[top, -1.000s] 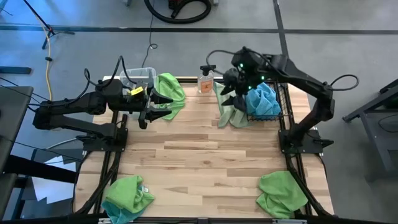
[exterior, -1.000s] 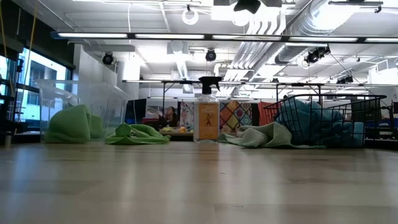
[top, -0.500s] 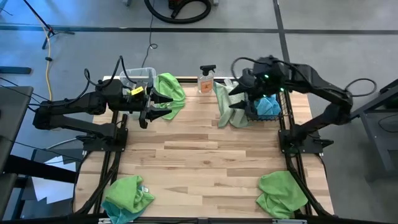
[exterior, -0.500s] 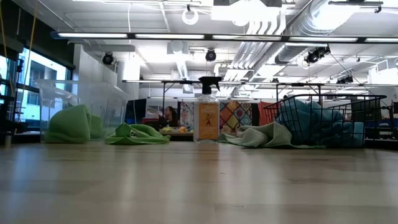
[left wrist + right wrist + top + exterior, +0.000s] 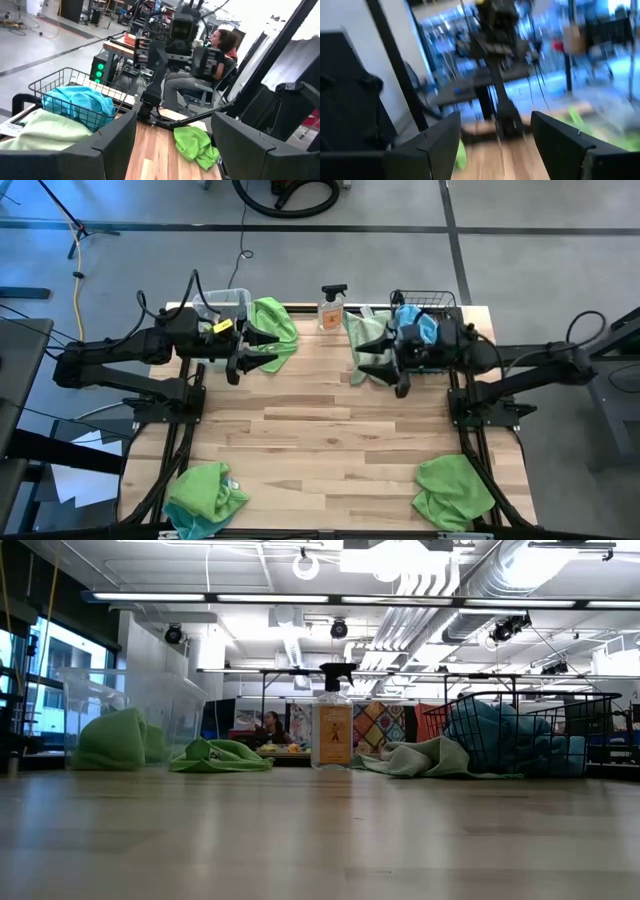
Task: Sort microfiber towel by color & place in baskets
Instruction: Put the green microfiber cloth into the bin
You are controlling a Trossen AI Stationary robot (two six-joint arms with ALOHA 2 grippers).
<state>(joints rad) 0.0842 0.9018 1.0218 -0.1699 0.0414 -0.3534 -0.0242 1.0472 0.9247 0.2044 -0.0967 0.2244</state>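
High view: blue towels (image 5: 420, 330) are sitting in the wire basket (image 5: 443, 302); green towels are waiting at (image 5: 272, 330), (image 5: 368, 345), (image 5: 207, 498), (image 5: 455, 490); clear tub (image 5: 228, 300) is sitting nearly empty.
Low view: spray bottle (image 5: 332, 730) is standing between both baskets.
Left wrist view: left gripper (image 5: 172, 150) is hanging spread, holding nothing.
Right wrist view: right gripper (image 5: 495, 145) is hanging spread, empty.
Progress: sorting appears roughly half done.

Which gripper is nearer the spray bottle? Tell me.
Right. The right gripper hovers just beside the spray bottle, over the pale green towel; the left gripper sits farther off, by the clear tub.
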